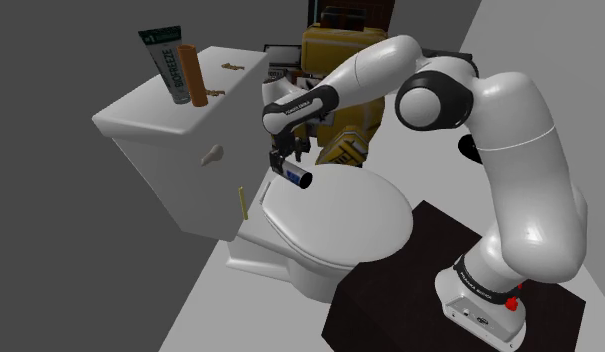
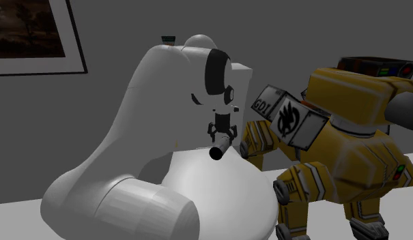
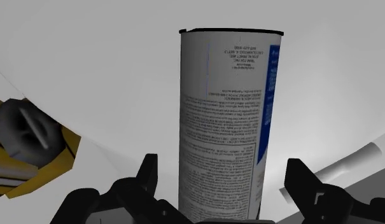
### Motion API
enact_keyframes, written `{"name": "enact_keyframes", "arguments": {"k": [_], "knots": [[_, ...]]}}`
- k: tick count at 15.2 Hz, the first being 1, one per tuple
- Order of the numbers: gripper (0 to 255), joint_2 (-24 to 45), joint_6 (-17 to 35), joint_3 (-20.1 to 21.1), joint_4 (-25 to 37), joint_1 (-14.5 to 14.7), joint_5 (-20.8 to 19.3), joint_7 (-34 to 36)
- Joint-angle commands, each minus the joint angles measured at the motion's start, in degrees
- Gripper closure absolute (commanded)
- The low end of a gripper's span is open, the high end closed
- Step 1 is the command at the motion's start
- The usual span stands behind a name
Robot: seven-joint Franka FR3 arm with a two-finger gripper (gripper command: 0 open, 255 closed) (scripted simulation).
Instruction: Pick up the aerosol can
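White-labelled aerosol can (image 3: 226,121) lies on the toilet lid (image 1: 370,215), bracketed by the gripper's (image 3: 226,177) parted, non-touching fingers, ready for closing.

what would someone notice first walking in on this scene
A big yellow mech toy stands next to a white toilet, and the white arm's black gripper hangs over the closed lid. Between its open fingers is a white aerosol can covered in small print, with a gap on each side. On the tank stand a green-and-white tube and an orange cylinder.
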Motion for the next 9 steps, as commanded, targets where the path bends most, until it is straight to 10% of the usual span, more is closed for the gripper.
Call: {"name": "enact_keyframes", "arguments": {"k": [1, 4, 5, 9], "knots": [[0, 0.9, 1.1, 0.0, -0.3, 0.1, 0.0, 0.1], [0, 1.6, 1.9, 0.0, -0.2, 0.1, -0.1, 0.2], [255, 1.7, 1.9, 0.0, -0.2, 0.1, -0.1, 0.2], [255, 1.7, 1.8, 0.0, 0.0, 0.1, -0.1, 0.2]]}}
